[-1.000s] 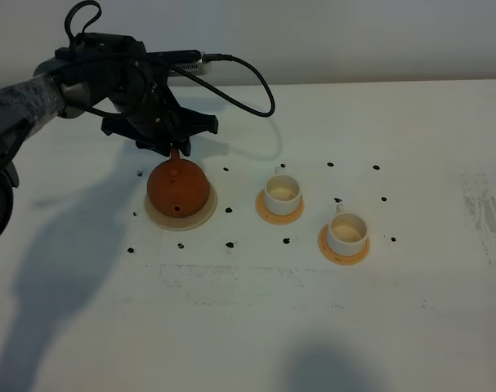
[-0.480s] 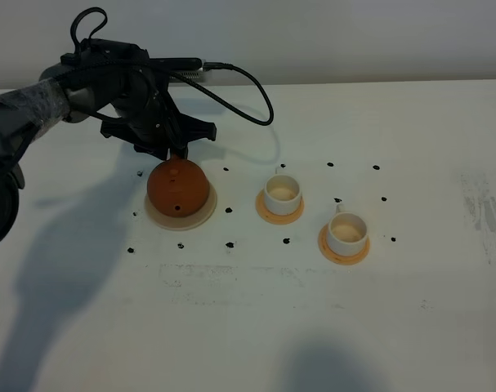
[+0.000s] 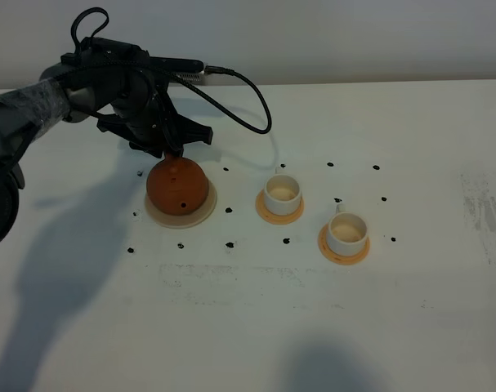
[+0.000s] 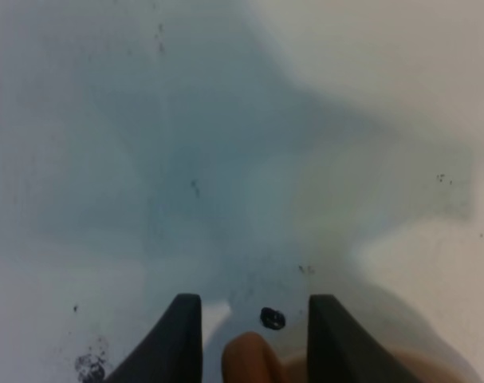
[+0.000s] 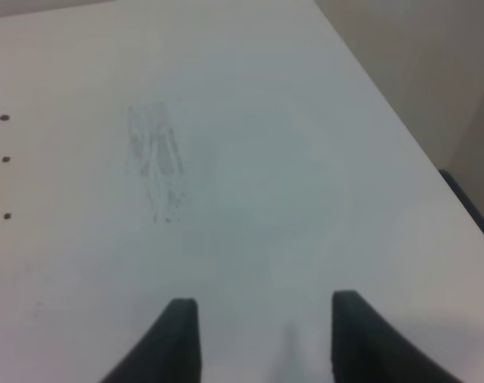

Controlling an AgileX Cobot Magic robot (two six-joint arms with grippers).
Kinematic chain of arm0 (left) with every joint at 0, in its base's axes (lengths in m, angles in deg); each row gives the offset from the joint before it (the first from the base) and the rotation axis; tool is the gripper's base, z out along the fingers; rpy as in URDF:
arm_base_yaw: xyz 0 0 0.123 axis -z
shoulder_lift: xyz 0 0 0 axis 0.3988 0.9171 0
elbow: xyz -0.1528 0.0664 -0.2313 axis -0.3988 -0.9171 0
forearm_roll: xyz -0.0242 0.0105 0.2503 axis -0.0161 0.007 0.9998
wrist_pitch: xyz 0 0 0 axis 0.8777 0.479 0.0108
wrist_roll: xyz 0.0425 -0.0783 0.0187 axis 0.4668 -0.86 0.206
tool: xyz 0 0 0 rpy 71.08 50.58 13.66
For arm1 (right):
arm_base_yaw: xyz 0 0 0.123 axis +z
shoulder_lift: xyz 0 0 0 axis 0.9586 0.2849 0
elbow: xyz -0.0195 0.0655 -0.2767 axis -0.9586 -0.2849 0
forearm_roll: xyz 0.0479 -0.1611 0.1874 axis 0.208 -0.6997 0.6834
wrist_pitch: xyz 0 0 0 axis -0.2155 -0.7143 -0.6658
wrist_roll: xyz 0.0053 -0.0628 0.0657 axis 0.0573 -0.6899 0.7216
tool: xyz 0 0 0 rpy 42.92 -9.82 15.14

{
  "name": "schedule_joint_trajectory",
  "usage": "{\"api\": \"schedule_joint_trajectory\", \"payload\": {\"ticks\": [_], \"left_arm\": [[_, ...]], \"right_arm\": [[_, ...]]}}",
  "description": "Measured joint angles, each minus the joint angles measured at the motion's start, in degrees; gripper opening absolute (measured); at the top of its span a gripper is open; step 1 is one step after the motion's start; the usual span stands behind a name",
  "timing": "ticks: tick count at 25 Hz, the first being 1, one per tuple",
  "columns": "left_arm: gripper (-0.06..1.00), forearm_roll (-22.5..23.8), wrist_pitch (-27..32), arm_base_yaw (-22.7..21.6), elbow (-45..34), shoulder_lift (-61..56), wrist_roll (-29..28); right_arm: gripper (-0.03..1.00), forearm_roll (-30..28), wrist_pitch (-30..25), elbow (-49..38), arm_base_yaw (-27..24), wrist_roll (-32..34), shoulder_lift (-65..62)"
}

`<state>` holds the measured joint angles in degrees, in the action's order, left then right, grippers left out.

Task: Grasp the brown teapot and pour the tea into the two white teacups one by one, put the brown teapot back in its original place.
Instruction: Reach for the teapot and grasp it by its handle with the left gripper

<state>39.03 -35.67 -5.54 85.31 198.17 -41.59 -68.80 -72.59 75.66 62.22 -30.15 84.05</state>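
Observation:
The brown teapot (image 3: 177, 186) sits upright on the pale beige disc (image 3: 200, 214), its original place, left of centre in the high view. My left gripper (image 3: 172, 149) hangs just behind and above it, over the handle. In the left wrist view its dark fingers (image 4: 182, 339) stand apart, and the brown handle tip (image 4: 249, 363) shows between them with a gap on each side. The two white teacups (image 3: 282, 192) (image 3: 346, 229) stand to the right, each on an orange-tan coaster. My right gripper (image 5: 261, 339) is open over bare table and is absent from the high view.
Small black dots (image 3: 228, 210) mark the white table around the teapot and cups. A black cable (image 3: 248, 90) loops from the left arm over the table behind the teapot. A scuffed patch (image 3: 484, 212) lies near the right edge.
The left gripper has shifted slightly to the left above the teapot's handle. The teapot stays on its disc, and the cups have not moved.

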Motion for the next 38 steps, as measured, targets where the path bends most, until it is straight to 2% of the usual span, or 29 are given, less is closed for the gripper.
{"api": "schedule_joint_trajectory", "payload": {"ticks": [5, 12, 17, 26, 38], "left_arm": [[0.31, 0.06, 0.16, 0.00, 0.00, -0.05, 0.54], [0.31, 0.68, 1.48, 0.51, 0.00, -1.21, 4.35], [0.31, 0.75, 2.07, 0.56, 0.00, -1.37, 4.35], [0.31, 4.37, 4.77, 0.56, 0.02, -1.86, 5.00], [0.31, 5.59, 8.51, 0.50, 0.20, -2.14, 7.75]], "right_arm": [[0.40, 0.00, 0.00, 0.00, 0.00, 0.00, 0.00], [0.40, 0.00, 0.00, 0.00, 0.00, 0.33, 0.00], [0.40, 0.00, 0.00, 0.00, 0.00, 0.33, 0.00], [0.40, 0.00, 0.00, 0.00, 0.00, 0.00, 0.00], [0.40, 0.00, 0.00, 0.00, 0.00, 0.33, 0.00]]}}
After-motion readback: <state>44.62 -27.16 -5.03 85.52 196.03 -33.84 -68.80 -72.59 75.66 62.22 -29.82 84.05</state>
